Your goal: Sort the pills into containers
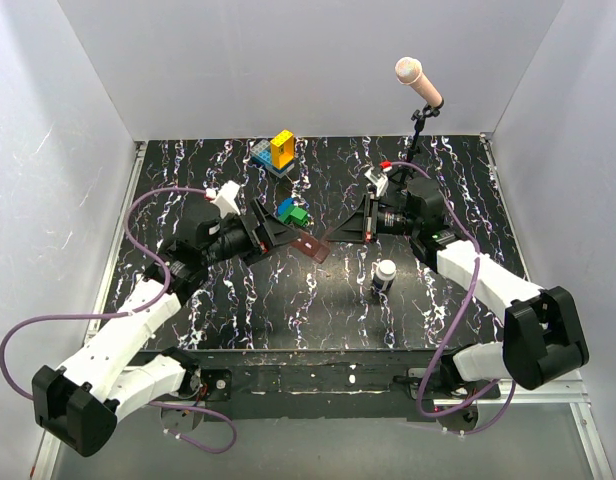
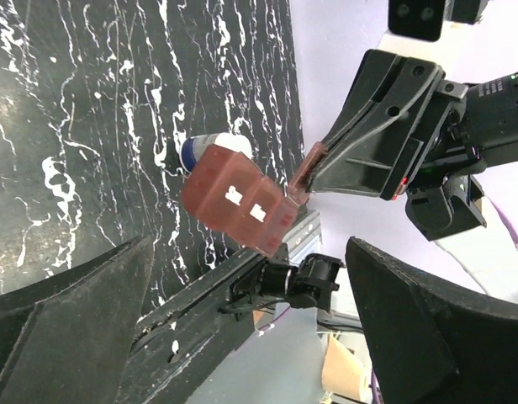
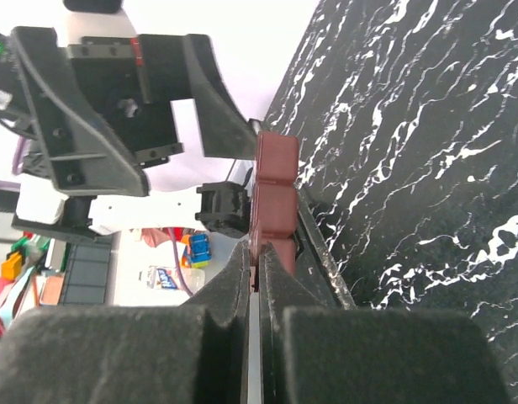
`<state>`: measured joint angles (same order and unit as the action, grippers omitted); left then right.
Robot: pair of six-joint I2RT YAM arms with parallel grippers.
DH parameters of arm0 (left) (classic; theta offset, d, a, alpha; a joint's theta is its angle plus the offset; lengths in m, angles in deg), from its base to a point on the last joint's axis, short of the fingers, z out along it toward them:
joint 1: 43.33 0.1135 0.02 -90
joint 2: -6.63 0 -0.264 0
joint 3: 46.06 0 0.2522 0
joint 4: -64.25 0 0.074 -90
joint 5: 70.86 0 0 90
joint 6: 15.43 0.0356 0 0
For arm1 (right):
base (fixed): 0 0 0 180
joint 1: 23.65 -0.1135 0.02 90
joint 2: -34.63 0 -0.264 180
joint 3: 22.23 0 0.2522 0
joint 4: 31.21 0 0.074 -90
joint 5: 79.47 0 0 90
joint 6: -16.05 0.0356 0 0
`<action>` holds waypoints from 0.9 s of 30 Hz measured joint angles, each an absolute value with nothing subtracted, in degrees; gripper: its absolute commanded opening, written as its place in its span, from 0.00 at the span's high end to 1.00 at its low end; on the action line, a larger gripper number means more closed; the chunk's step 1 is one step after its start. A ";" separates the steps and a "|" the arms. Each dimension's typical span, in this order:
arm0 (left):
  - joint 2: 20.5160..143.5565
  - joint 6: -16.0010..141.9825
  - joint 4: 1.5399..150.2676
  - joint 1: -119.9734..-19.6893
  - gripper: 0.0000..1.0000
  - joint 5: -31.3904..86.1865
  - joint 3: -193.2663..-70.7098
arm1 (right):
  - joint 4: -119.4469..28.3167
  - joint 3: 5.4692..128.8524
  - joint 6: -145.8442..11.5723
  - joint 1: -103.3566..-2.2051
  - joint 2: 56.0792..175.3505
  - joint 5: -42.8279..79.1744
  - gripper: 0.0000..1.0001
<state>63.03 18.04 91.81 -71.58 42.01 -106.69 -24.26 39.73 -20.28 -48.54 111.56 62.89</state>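
R claw (image 2: 301,178) w/ pill box (image 2: 235,206)

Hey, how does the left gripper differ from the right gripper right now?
The left gripper is wide open and grips nothing; the right gripper is shut, pinching one end of the brown pill box. The left gripper's fingers stand apart from the box, while the right gripper's fingers press on it. Both are raised above the table and face each other.

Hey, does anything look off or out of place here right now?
Yes. The pill box is off the table: the right gripper pinches it by one end, tilted in mid-air. The bottle stands upright; no spill shows.
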 measured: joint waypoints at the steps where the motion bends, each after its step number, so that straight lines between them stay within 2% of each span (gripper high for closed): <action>1: 63.03 18.89 93.21 -71.58 0.02 41.49 -107.67 | -24.83 39.58 -20.81 -48.54 111.38 62.34 0.99; 12: 63.08 25.88 102.83 -71.58 0.02 37.92 -113.12 | -24.61 34.01 -22.47 -48.54 111.63 54.54 0.99; 27: 62.94 26.61 104.64 -71.58 0.02 37.57 -112.96 | -3.96 19.56 -15.04 -45.43 119.91 41.80 0.99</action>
